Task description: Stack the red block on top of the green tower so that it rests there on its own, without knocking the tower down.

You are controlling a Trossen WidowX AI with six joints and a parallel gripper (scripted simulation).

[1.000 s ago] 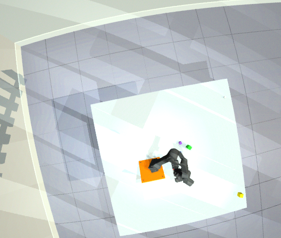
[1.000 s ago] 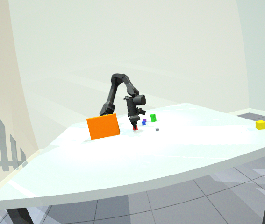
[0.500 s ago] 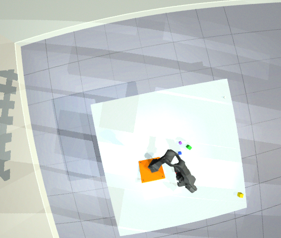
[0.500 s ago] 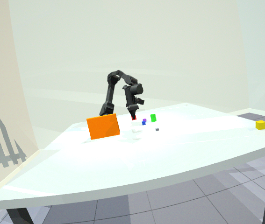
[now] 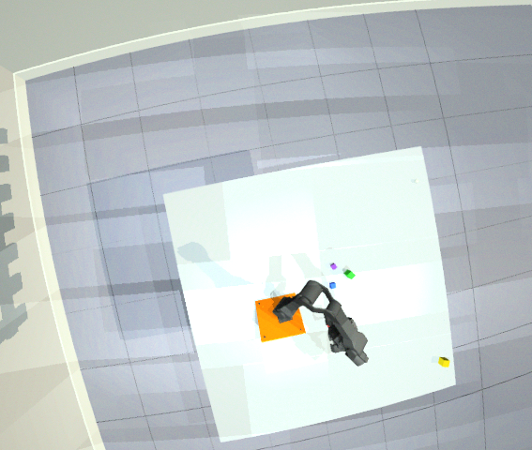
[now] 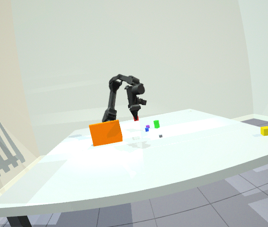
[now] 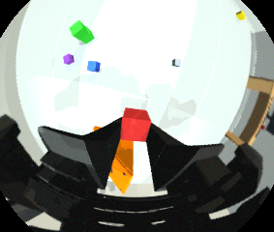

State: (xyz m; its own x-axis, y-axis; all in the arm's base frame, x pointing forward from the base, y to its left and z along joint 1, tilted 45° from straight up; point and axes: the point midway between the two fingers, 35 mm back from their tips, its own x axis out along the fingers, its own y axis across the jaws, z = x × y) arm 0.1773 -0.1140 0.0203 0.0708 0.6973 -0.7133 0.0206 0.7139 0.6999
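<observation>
The red block (image 6: 134, 119) (image 7: 137, 123) sits between my gripper's fingers (image 6: 135, 116) (image 7: 137, 131). The gripper is shut on it and holds it a little above the white table (image 5: 304, 203) (image 6: 153, 170), pointing down. The green tower (image 5: 349, 274) (image 6: 156, 123) (image 7: 81, 32) stands upright on the table, a short way beyond and to the side of the gripper. In the overhead view the arm hides the gripper and most of the red block.
A purple cube (image 5: 333, 265) (image 6: 147, 126) (image 7: 68, 59) and a blue cube (image 5: 332, 285) (image 6: 146, 129) (image 7: 93, 66) lie beside the tower. A small grey cube (image 6: 160, 135) (image 7: 176, 62) lies nearer. A large orange block (image 5: 281, 331) (image 6: 106, 133) (image 7: 122, 166) stands by the arm's base. A yellow cube (image 5: 444, 361) (image 6: 265, 130) (image 7: 241, 15) sits far off.
</observation>
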